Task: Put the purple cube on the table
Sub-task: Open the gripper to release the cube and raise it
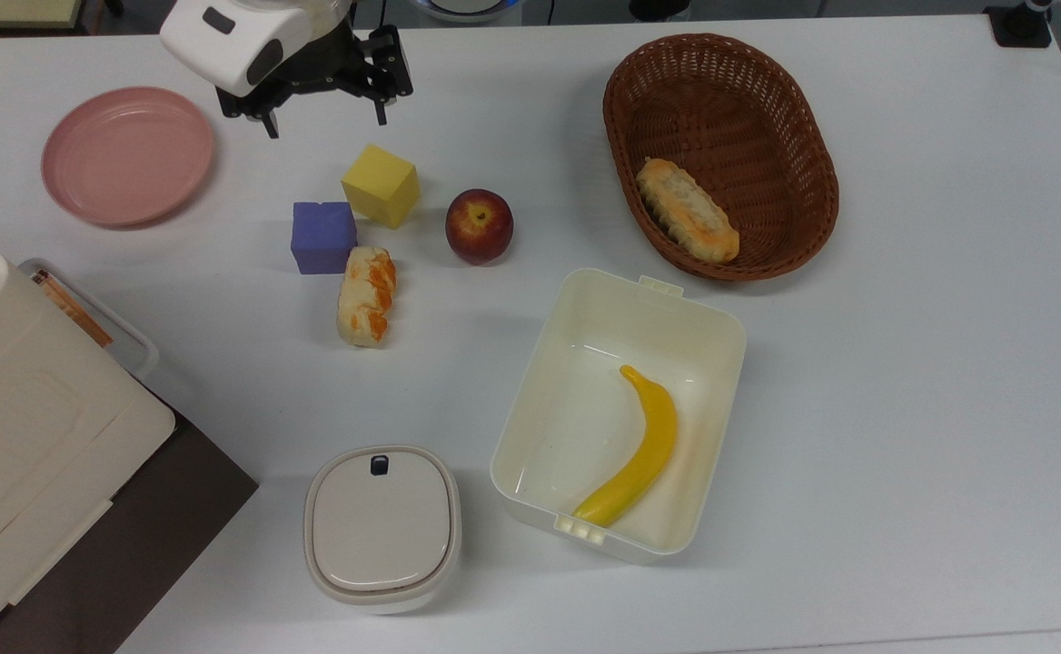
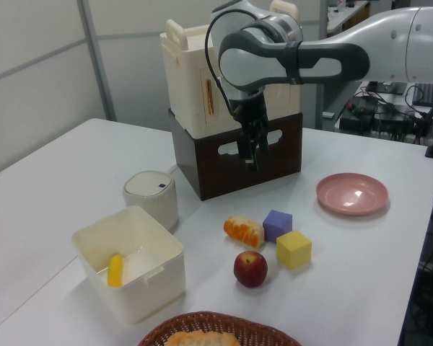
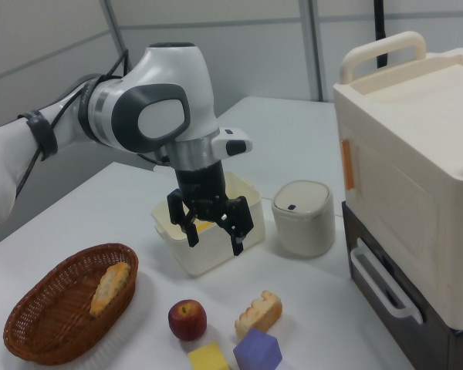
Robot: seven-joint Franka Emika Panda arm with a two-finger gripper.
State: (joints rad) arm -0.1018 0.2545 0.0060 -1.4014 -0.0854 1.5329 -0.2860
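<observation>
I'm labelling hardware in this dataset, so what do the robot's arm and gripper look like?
The arm has glossy white rounded shells with dark grey joint sections, and a black cable loops along it. The wrist ends in a white housing carrying a black two-finger gripper with slim black fingers.

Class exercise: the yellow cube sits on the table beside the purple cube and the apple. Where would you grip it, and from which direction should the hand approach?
Come from above and close on two opposite side faces of the yellow cube. It stands flat, with its top face bare. It is turned at an angle in the top view, so the hand should probably twist to match. Choose the faces away from the purple cube, which sits close by.
</observation>
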